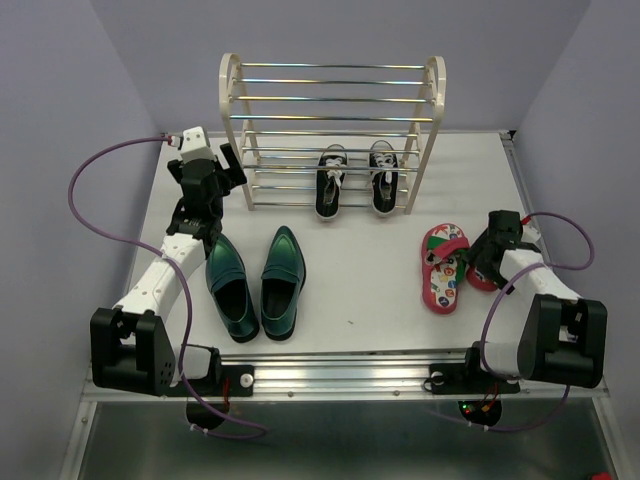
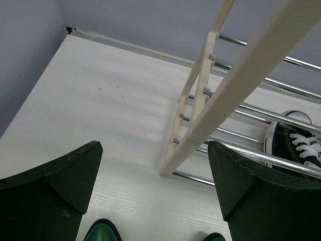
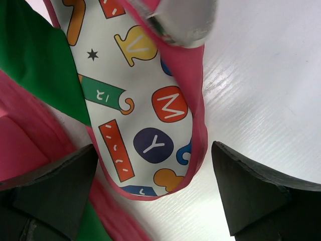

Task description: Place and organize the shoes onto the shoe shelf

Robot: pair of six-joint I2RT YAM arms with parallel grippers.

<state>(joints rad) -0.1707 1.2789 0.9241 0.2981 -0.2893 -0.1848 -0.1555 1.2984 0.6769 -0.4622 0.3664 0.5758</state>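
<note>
The cream shoe shelf [image 1: 234,120] stands at the back; its side panel [image 2: 200,110] slants across the upper right of the left wrist view. Two black sneakers [image 1: 330,182] sit on its lowest rods, one showing in the left wrist view [image 2: 296,145]. Two dark-green loafers [image 1: 283,280] lie on the table left of centre, toes toward the shelf; their toe tips [image 2: 100,232] show below my left gripper [image 1: 226,165], which is open and empty beside the shelf's left panel. Two red flip-flops [image 1: 443,268] lie at the right. My right gripper [image 1: 480,255] is open, its jaws straddling one flip-flop's end [image 3: 150,145].
Purple walls enclose the white table [image 1: 370,300] on three sides. The left wall stands close behind the left arm. A metal rail [image 1: 340,375] runs along the near edge between the arm bases.
</note>
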